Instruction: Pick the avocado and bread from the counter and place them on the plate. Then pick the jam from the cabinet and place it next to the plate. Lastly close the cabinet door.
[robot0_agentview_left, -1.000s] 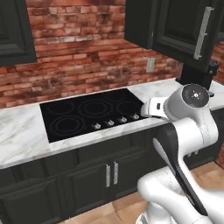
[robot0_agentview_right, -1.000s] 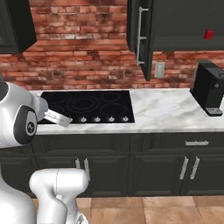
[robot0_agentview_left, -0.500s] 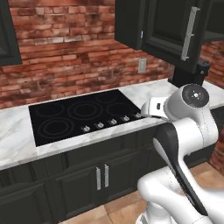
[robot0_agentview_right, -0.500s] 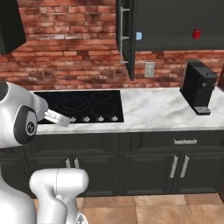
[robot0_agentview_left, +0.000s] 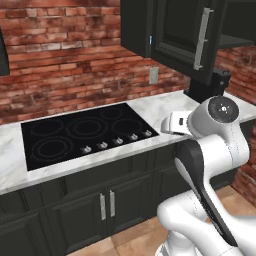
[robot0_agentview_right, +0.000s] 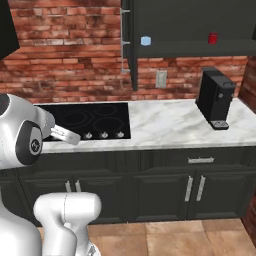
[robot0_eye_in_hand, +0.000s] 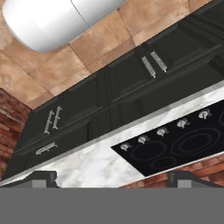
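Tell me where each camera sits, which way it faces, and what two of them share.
Left base view: behind the arm, to its left, facing the stove and open cabinet door.
Right base view: behind, to its right, facing the counter, coffee machine and jam.
Hand view: on the hand, jaws open, rolled over.
All share the stove.

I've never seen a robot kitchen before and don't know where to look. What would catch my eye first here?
Probably the big white robot arm in the foreground, bent in front of the marble counter. Behind it a black cooktop is set into the counter against a red brick wall. Up above, a dark cabinet door stands open, with a small red jar on the shelf inside and a black coffee machine below it.
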